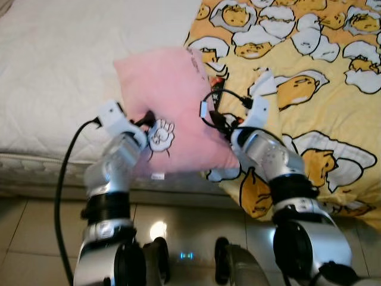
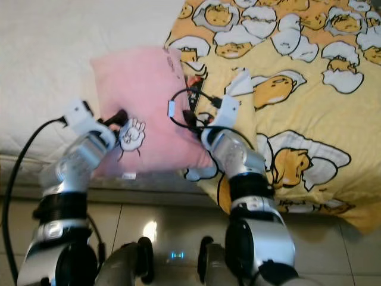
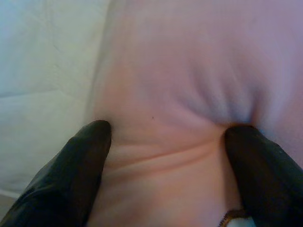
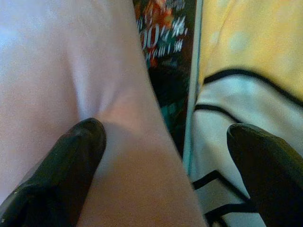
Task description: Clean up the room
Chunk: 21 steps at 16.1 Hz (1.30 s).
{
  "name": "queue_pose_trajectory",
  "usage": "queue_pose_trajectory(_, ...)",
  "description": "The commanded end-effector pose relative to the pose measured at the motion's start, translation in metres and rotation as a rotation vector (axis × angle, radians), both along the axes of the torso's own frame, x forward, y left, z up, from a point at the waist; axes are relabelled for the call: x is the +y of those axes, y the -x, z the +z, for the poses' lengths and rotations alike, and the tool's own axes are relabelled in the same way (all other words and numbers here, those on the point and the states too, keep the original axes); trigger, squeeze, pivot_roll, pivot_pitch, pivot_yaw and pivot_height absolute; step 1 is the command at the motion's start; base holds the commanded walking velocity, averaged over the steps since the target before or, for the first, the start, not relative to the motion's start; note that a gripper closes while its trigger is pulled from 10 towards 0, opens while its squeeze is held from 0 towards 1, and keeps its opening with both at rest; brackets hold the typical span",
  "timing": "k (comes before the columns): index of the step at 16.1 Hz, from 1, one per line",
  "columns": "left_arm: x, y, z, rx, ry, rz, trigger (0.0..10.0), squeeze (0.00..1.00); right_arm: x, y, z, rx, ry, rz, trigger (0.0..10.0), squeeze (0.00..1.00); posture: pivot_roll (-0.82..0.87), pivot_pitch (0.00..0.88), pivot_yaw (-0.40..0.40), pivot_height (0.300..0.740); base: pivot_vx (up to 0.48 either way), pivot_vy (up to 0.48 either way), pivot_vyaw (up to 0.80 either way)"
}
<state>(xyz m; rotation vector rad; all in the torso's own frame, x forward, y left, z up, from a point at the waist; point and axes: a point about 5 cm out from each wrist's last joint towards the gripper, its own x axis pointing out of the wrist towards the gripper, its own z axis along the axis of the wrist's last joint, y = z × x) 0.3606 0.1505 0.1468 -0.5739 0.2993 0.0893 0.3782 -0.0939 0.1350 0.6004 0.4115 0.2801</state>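
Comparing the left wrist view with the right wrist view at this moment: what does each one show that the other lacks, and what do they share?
Left wrist view: the white mattress cover beside the pillow, and both black fingers of the left claw pressed into the pink fabric, which puckers around them.

Right wrist view: a dark printed book or package tucked beside the pillow, and the yellow cartoon blanket. The right claw is open, with one finger on the pillow and the other over the blanket.

Both: the pink pillow and a pair of black fingers.
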Motion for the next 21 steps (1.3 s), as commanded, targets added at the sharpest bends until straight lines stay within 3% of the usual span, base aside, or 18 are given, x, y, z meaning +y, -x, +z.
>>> queue_pose_trajectory(1,-0.012,-0.003,-0.008,0.015,0.028,-0.044,10.0,0.0,0.016,0.003,-0.007,0.021,-0.057,0.044,10.0,0.0,-0.16,0.286,0.006,0.727,0.0,0.0,0.0)
queue_pose_trajectory(5,-0.011,0.0,-0.033,0.08,0.031,-0.04,10.0,0.0,0.036,0.001,-0.008,0.024,-0.108,0.084,10.0,0.0,-0.16,0.286,0.006,0.727,0.0,0.0,0.0)
queue_pose_trajectory(9,-0.009,-0.001,-0.047,0.105,0.032,-0.062,10.0,0.0,0.039,0.006,-0.022,0.075,-0.083,0.084,10.0,0.0,-0.15,0.284,-0.001,0.727,0.0,0.0,0.0)
queue_pose_trajectory(10,-0.011,-0.001,-0.055,0.097,0.024,-0.09,0.0,0.0,0.034,0.008,-0.031,0.098,-0.038,0.069,0.0,0.0,-0.15,0.282,-0.007,0.727,0.0,0.0,0.0)
queue_pose_trajectory(13,-0.012,-0.005,-0.057,0.052,0.019,-0.105,0.0,0.0,0.022,0.011,-0.041,0.105,0.018,0.047,0.0,0.0,-0.16,0.28,-0.009,0.727,0.0,0.0,0.0)
queue_pose_trajectory(21,-0.014,-0.007,-0.064,0.035,-0.011,-0.137,0.0,0.0,0.026,0.012,-0.041,0.069,-0.003,0.083,0.0,0.0,-0.16,0.248,-0.015,0.727,0.0,0.0,0.0)
